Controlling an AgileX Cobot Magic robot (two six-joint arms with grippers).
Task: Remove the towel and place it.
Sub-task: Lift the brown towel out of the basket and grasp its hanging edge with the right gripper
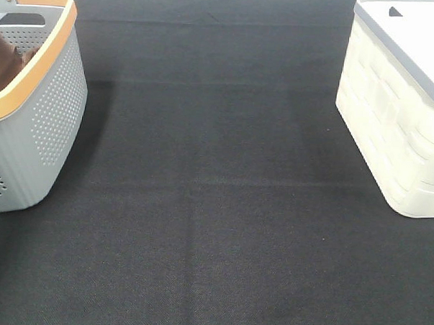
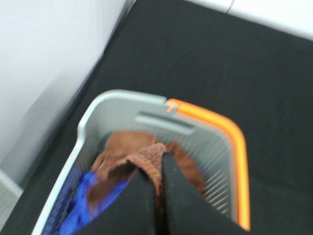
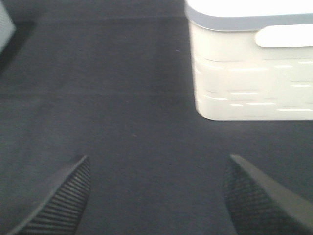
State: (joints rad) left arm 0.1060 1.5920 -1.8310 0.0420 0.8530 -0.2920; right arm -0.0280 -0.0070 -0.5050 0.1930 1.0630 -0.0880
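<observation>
High view: the brown towel (image 1: 1,65) lies inside the grey basket (image 1: 53,112). Left wrist view: the left gripper (image 2: 155,164), closed, pinches a towel fold inside the basket, beside a blue cloth (image 2: 80,200). Right wrist view: the right gripper (image 3: 157,157), spread wide, hangs well apart from the basket.

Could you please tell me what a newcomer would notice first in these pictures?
The grey, orange-rimmed basket at the left stands out, with the left end effector pinching a brown towel inside it, beside a blue cloth. At right sits a white lidded basket, the right end effector open over the black cloth.
</observation>
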